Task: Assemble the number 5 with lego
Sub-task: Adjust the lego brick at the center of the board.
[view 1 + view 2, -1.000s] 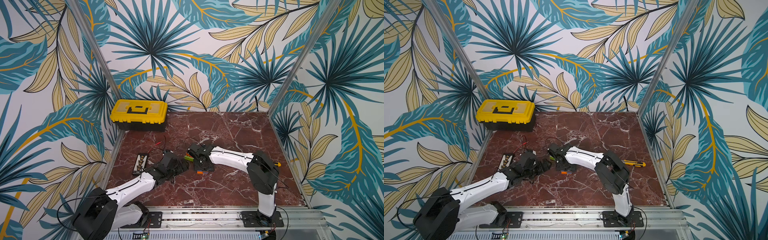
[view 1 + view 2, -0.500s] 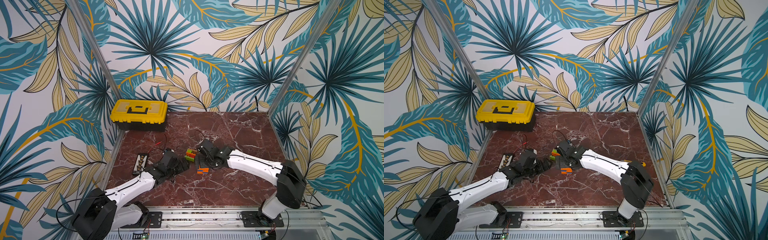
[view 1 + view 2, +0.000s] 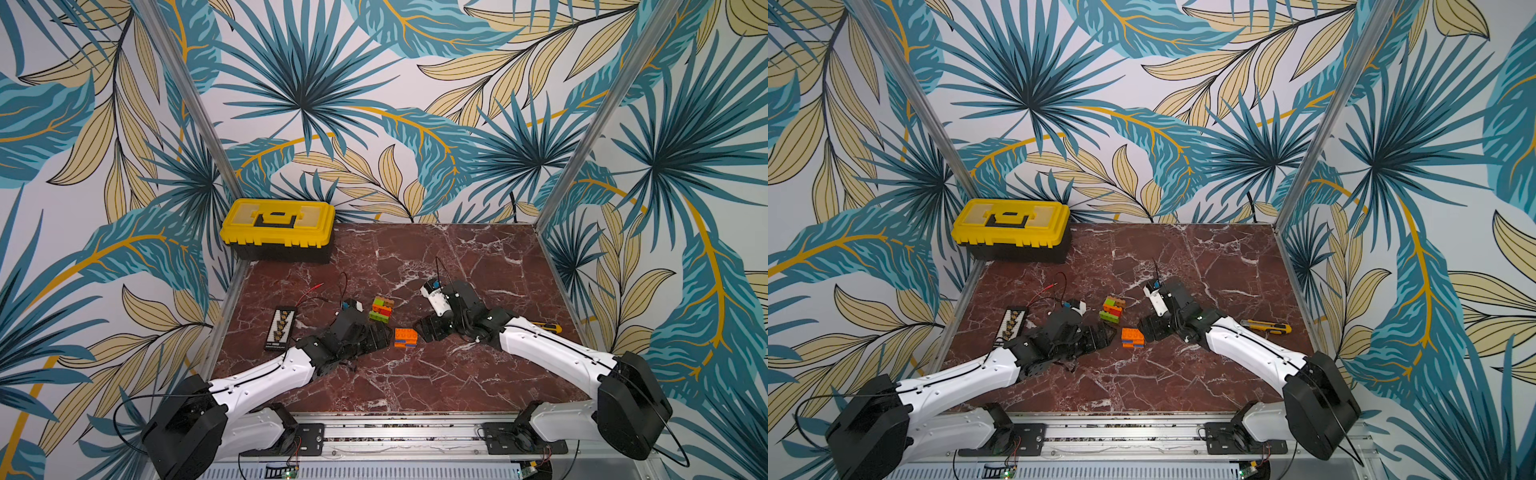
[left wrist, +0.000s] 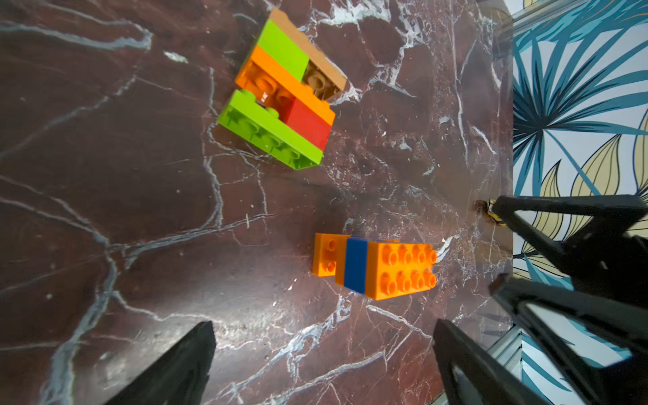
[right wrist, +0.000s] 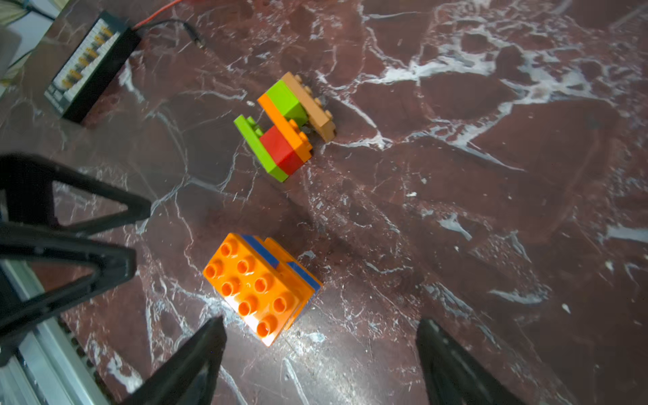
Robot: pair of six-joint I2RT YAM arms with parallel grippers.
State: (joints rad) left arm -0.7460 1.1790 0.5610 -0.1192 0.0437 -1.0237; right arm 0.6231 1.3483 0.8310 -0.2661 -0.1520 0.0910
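Now the left tool (image 4: 324,326) hangs wide and empty over the counter (image 3: 457,374), near the green and red brick cluster (image 3: 381,309). The orange and blue block (image 3: 406,337) lies apart from it, not yet joined. The right tool (image 5: 319,321) is wide too, probably to take this block.

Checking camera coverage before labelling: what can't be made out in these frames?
- utility knife: in a top view, mostly behind the right arm.
- black strip: markings blurred in the right wrist view, too small in both top views.
- yellow toolbox: shut, contents hidden.
- orange-blue cluster: underside hidden in every view.
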